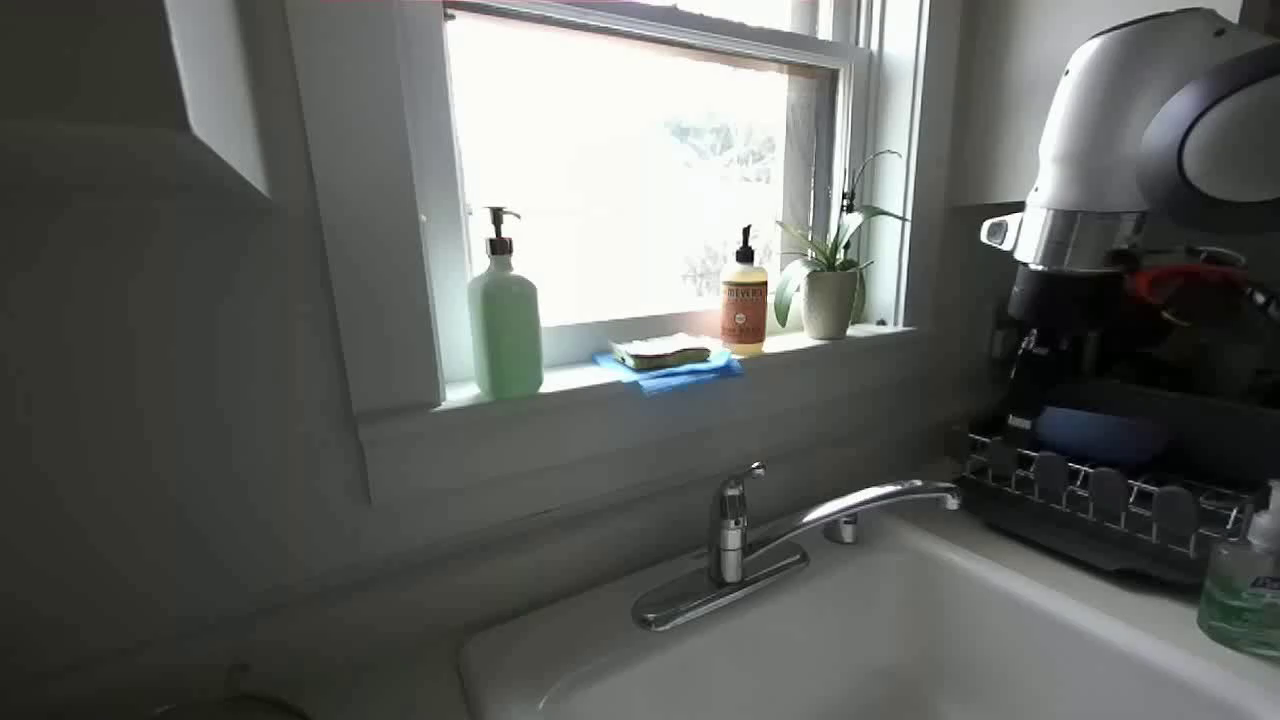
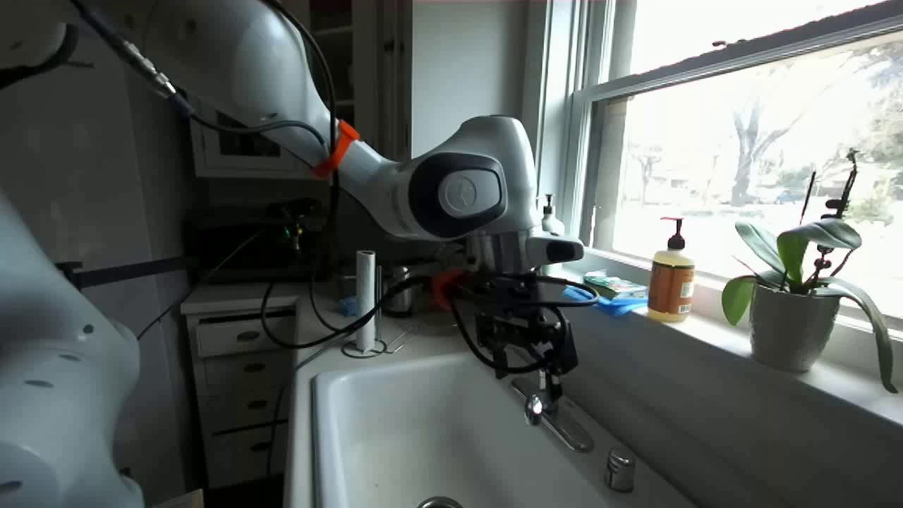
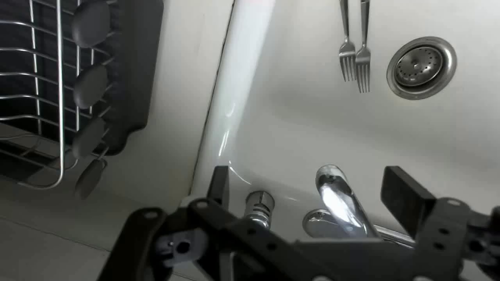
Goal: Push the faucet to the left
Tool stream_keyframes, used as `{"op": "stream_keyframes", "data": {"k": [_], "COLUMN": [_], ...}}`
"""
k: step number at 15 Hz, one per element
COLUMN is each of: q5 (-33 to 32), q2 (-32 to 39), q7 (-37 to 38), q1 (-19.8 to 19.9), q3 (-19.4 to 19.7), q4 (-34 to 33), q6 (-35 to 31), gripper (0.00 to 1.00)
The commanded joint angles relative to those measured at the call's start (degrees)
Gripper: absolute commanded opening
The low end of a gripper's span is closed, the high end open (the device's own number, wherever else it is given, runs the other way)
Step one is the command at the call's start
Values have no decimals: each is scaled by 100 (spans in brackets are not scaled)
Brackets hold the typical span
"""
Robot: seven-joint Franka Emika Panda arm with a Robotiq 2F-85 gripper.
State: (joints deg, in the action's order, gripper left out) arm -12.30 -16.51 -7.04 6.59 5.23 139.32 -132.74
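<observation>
Daylight is admitted by a window (image 2: 691, 176) beside the gripper (image 3: 308, 185); beyond the gripper, drawers (image 2: 233, 374) are cast in shadow.

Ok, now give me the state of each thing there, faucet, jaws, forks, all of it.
Faucet: spout angled toward the dish rack, no water visible
Jaws: spread apart, gripping nothing
Forks: lying side by side in the sink
Drain strainer: in place, sealed or not unclear
Green pump bottle: upright
Orange-label bottle: upright
Sponge: lying on a blue cloth
Potted plant: upright

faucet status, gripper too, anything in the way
Gripper open. Faucet spout between gripper fingers in wrist view, not touching. Possible snag: chrome air-gap cap beside faucet base.
</observation>
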Motion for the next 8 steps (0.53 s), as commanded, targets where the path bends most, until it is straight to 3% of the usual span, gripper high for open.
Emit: {"op": "stream_keyframes", "data": {"k": [1,4,8], "q5": [-2,-2,384], "q2": [-1,-1,550], "q7": [2,2,-775], "q1": [-14,-14,-221], "q3": [11,11,121], "q4": [-8,-8,-363], "q6": [14,14,227], "gripper": [100,100,100]}}
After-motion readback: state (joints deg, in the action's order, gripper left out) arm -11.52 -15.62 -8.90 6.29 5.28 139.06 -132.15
